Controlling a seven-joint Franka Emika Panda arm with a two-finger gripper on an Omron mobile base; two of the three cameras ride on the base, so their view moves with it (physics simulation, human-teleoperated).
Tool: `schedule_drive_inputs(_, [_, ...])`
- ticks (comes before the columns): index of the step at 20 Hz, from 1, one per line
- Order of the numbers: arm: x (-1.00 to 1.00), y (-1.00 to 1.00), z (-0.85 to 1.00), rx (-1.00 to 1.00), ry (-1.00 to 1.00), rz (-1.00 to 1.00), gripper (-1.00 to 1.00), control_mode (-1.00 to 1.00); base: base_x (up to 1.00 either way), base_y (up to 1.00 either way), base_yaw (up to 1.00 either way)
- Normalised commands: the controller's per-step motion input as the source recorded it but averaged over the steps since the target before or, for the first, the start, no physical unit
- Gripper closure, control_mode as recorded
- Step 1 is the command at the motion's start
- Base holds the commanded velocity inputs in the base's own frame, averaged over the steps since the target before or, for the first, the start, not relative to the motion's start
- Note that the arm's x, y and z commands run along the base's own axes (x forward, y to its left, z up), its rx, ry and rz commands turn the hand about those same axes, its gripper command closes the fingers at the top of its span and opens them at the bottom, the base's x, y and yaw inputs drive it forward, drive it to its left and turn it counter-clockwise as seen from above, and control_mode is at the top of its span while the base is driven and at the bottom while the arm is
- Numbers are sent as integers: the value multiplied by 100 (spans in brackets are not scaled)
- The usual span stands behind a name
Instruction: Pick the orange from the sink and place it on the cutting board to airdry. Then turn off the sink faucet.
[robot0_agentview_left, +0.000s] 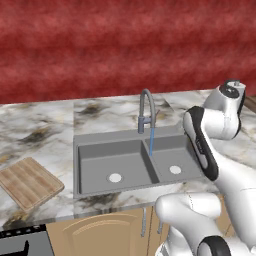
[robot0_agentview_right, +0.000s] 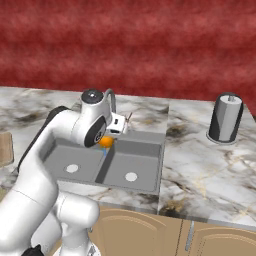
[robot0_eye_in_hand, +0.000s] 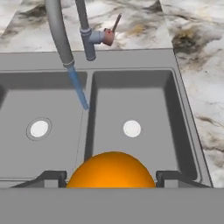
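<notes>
Sitting between the two dark finger tips at the bottom of the hand view, the orange (robot0_eye_in_hand: 111, 170) fills the gap of the gripper (robot0_eye_in_hand: 111, 177), and the jaws stand closed against its two sides, so the claw is clamped on the fruit. In the right base view the orange (robot0_agentview_right: 105, 142) shows just under the white hand, raised above the sink (robot0_agentview_right: 150, 187) and hanging over the divider between the two basins, clear of the basin floors. The sink (robot0_eye_in_hand: 183, 131) lies below the hand in the hand view, with a round pale drain (robot0_eye_in_hand: 131, 128) in the right basin and another (robot0_eye_in_hand: 39, 128) in the left. The sink faucet (robot0_agentview_left: 146, 111) rises from the back rim of the sink, its arched spout curving forward, and a thin blue stream of water (robot0_agentview_left: 151, 142) falls from its head onto the divider; the same stream (robot0_eye_in_hand: 79, 89) slants down from the spout in the hand view. The cutting board (robot0_agentview_left: 28, 182) rests flat on the marble counter (robot0_agentview_left: 40, 130) to the left of the sink in the left base view, well apart from the orange and with nothing on it. A dark cylinder with a white top (robot0_agentview_right: 225, 119) stands upright on the counter to the right of the sink in the right base view.
</notes>
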Motion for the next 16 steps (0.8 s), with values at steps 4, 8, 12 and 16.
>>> schedule_drive_inputs(4, [-37,61,19,0,-2,15,100,-100,0,0,0])
schedule_drive_inputs(8, [-24,68,18,0,-2,24,100,-100,0,0,0])
schedule_drive_inputs(12, [-7,67,33,0,2,32,100,-100,0,0,0])
schedule_drive_inputs(16, [-7,82,12,-1,2,34,100,-100,0,0,0])
